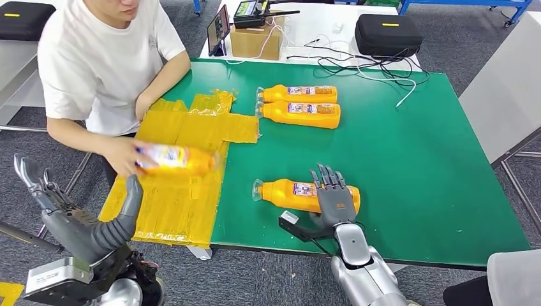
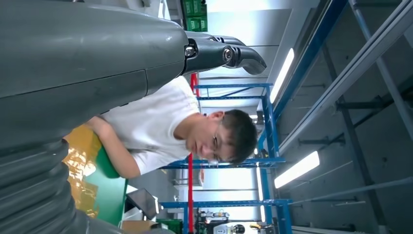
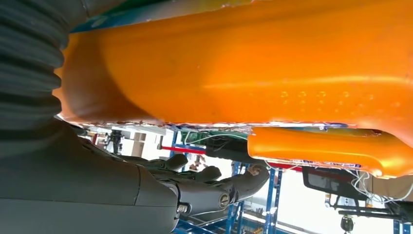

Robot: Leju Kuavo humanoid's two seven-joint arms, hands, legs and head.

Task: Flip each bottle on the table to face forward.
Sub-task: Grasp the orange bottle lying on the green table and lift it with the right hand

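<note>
Bottle (image 1: 290, 194) end behind right robot hand (image 1: 334, 197)

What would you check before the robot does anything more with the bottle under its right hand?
1. Right hand placed over the near bottle: ok, fingers extended across its base end.
2. Grip closed around that bottle: no; the fingers look straight, not wrapped.
3. Label side of the near bottle up: ok, a label shows in the head view.
4. Left hand out of the way: ok, raised off the table's left edge, holding nothing.
5. Person's hand clear of the workspace: not ok, it is moving a blurred bottle on the yellow tape patch.
6. Two far bottles undisturbed: ok, side by side.
</note>
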